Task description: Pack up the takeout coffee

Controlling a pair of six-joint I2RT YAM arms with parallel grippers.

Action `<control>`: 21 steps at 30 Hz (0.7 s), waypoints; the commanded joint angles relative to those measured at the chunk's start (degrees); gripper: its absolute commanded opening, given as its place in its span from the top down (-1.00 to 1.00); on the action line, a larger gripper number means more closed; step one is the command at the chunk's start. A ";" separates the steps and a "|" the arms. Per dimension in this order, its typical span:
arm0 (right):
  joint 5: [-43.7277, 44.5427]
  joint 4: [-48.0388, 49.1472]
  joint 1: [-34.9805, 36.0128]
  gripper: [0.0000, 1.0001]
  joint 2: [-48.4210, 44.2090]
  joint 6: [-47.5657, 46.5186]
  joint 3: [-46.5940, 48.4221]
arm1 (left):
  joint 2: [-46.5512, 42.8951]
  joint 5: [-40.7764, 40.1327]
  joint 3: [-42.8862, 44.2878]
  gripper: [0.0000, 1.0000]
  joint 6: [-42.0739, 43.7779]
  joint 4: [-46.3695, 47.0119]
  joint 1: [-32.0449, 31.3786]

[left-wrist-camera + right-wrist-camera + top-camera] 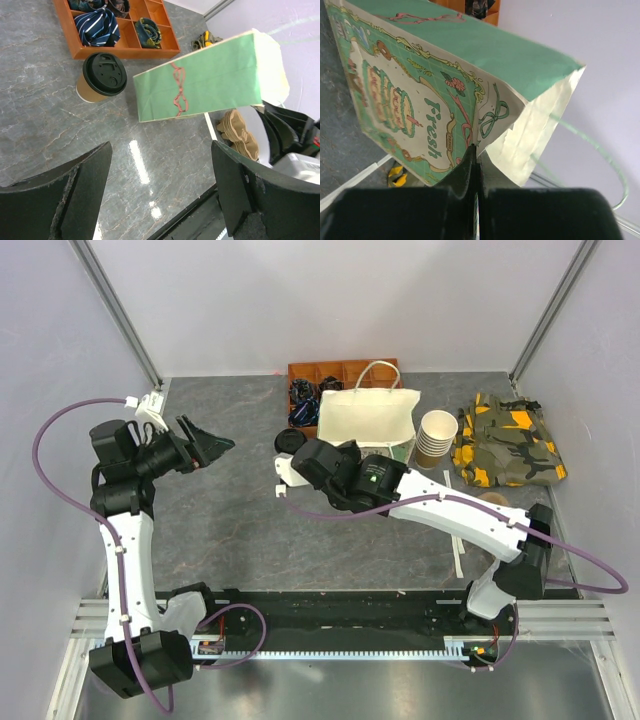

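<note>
At the far left the left gripper [208,447] hovers above the table [230,530] with its jaws spread wide and nothing between them; its wrist view shows the two dark fingers [80,195], cut off at the bottom edge. Just ahead of it the takeout coffee [102,76] stands upright on the table, black lid on, just in front of the wooden tray [125,47], whose compartments hold rolled ties, only partly in view. Beside the cup is the green paper bag [200,82], tilted, its mouth facing away from the left wrist camera. The right gripper [474,152] is pressed together, pinching the bag's rim at a corner fold; from above its fingertips are hidden under the wrist. Further right stand a stack of cups [436,438] and a camouflage cloth [505,440]. A pulp tray [240,132] is partly covered by the right arm.
</note>
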 commanded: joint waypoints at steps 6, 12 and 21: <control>-1.18 15.80 -2.63 1.00 -0.49 -7.00 -10.49 | -0.07 -0.23 -0.22 -0.76 -1.91 0.93 0.23; -2.85 16.69 -4.39 1.00 1.88 -6.92 -7.16 | 0.54 -0.31 -0.39 -0.76 -1.56 0.85 0.23; -4.16 15.12 -5.62 -0.12 2.94 -6.57 -4.10 | 0.98 0.04 -0.39 -0.76 -1.30 0.85 0.23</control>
